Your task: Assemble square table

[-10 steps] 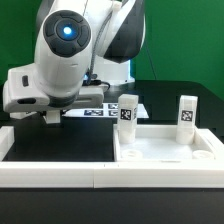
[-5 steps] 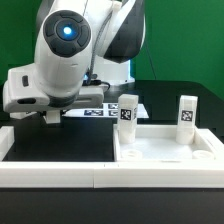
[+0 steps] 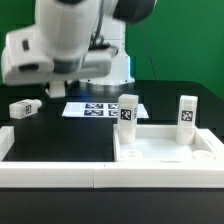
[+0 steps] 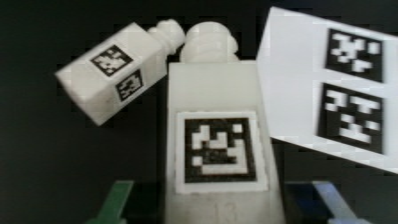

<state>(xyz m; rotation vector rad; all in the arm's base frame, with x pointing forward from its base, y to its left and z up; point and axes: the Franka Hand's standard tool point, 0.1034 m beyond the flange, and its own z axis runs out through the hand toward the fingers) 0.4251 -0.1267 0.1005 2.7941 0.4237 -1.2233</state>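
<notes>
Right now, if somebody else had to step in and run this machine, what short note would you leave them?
Hand: closed on the held leg, one of the table's legs.
Parts: the square tabletop sits at the exterior view's right. A left upright leg and a right upright leg stand at its far corners. The lying leg rests on its side at the exterior view's left, beside the marker board.
Done: two legs stand in the top; how firmly they are fixed cannot be seen.
Left: fit the held leg, then probably fetch and fit the lying one.
</notes>
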